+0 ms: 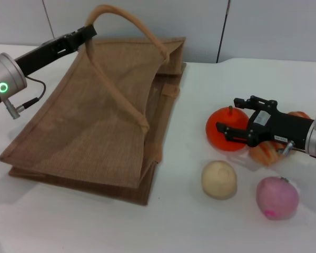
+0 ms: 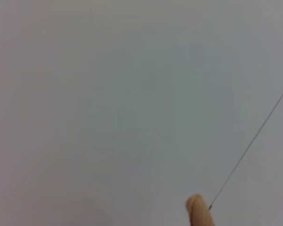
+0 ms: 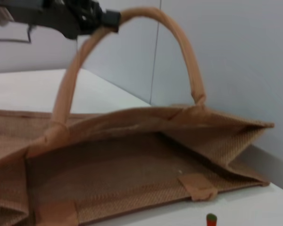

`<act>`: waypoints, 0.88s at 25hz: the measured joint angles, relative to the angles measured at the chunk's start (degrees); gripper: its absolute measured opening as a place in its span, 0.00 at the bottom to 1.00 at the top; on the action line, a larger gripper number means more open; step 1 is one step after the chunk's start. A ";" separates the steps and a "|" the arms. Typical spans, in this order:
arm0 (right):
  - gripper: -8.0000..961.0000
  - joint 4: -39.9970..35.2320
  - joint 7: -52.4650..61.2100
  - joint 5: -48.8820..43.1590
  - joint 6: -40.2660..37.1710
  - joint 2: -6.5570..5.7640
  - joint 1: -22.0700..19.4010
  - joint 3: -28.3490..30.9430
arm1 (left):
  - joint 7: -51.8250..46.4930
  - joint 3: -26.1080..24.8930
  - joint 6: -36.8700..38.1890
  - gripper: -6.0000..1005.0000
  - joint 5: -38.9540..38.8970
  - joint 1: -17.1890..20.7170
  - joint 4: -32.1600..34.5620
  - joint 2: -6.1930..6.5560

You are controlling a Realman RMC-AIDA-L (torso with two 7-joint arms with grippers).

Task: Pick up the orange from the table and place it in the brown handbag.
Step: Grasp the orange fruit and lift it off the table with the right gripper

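The orange (image 1: pixel 223 138), bright orange-red with a dark stem, sits on the white table (image 1: pixel 200 226) right of the brown handbag (image 1: pixel 100 126). My right gripper (image 1: pixel 227 115) is open and hovers right at the orange, its black fingers spread over the orange's top and right side; whether they touch it I cannot tell. Only the orange's stem tip (image 3: pixel 211 219) shows in the right wrist view. My left gripper (image 1: pixel 87 32) is shut on one handbag handle (image 1: pixel 124 23) and holds it up, so the bag's mouth (image 3: pixel 132 160) gapes toward the right. It also shows in the right wrist view (image 3: pixel 92 14).
A striped orange-and-cream bread-like item (image 1: pixel 266 153) lies under my right gripper's body. A pale cream ball (image 1: pixel 219 179) and a pink fruit (image 1: pixel 276 197) lie nearer the front. The left wrist view shows the wall and a handle tip (image 2: pixel 199 215).
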 joint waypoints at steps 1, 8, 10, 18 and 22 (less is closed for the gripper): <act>0.83 0.06 0.00 -0.01 0.26 0.01 0.02 -0.20 | 0.00 0.00 -0.26 0.13 -0.15 0.04 0.00 0.00; 0.83 0.16 0.19 -0.02 0.54 0.04 -0.21 -2.31 | 0.05 -0.08 -2.36 0.13 -0.83 0.49 0.00 0.00; 0.83 0.15 0.47 -0.02 0.55 0.04 -0.21 -2.92 | 0.05 -0.08 -3.42 0.13 -1.33 0.65 0.00 0.00; 0.56 0.13 0.82 -0.02 0.55 0.04 0.00 -3.82 | -0.35 -0.08 -6.97 0.13 -2.50 0.94 0.00 0.22; 0.41 -0.07 0.82 -0.01 0.55 0.04 -0.02 -3.88 | -0.43 -0.08 -8.35 0.13 -2.74 0.94 0.00 0.25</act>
